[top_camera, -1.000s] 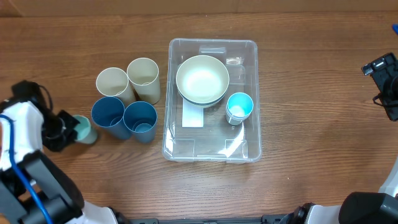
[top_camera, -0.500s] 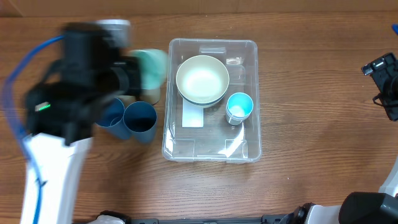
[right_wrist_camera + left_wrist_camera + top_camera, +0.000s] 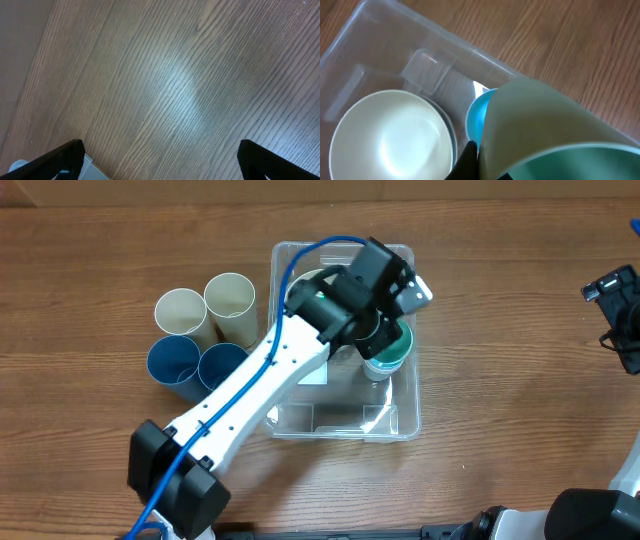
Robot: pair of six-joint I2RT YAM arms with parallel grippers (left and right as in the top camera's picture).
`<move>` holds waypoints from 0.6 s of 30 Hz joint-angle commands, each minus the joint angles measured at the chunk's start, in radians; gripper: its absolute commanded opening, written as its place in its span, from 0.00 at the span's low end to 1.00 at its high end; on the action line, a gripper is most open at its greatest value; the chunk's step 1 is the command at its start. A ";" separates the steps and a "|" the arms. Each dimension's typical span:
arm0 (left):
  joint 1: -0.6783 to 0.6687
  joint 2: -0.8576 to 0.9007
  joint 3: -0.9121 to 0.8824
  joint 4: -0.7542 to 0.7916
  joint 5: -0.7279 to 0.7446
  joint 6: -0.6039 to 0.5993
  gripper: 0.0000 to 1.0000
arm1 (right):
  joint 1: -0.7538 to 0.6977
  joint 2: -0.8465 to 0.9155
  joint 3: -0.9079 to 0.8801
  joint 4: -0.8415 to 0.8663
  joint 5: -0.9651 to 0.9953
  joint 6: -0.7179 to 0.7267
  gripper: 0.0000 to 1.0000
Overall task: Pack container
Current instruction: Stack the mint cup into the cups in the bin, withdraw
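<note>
The clear container [image 3: 340, 430] sits mid-table and also shows in the left wrist view [image 3: 380, 20]. A white bowl [image 3: 390, 135] lies in it, mostly hidden under my left arm in the overhead view [image 3: 298, 288]. My left gripper [image 3: 378, 330] is shut on a pale green cup [image 3: 390, 352], held over the container's right side. In the left wrist view the green cup [image 3: 545, 130] sits just above a light blue cup [image 3: 477, 117] standing inside, with one dark finger [image 3: 467, 160] against it. My right gripper [image 3: 615, 305] is open and empty at the far right [image 3: 160, 157].
Two cream cups [image 3: 180, 310] [image 3: 230, 300] and two dark blue cups [image 3: 172, 363] [image 3: 224, 368] stand upright in a cluster left of the container. My left arm [image 3: 260, 395] stretches diagonally from the front left over the container.
My left arm has swung right from the table's left edge, carrying the green cup past the cup cluster to above the blue cup in the container. The right arm has not moved.
</note>
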 commanded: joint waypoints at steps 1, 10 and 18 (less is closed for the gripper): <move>-0.005 0.016 0.002 0.007 -0.004 0.085 0.04 | -0.003 0.000 0.003 0.005 0.001 0.005 1.00; -0.004 0.051 0.002 0.007 -0.071 0.105 0.04 | -0.003 0.000 0.003 0.005 0.001 0.005 1.00; -0.004 0.090 0.032 0.036 -0.229 0.031 0.88 | -0.003 0.000 0.003 0.005 0.001 0.005 1.00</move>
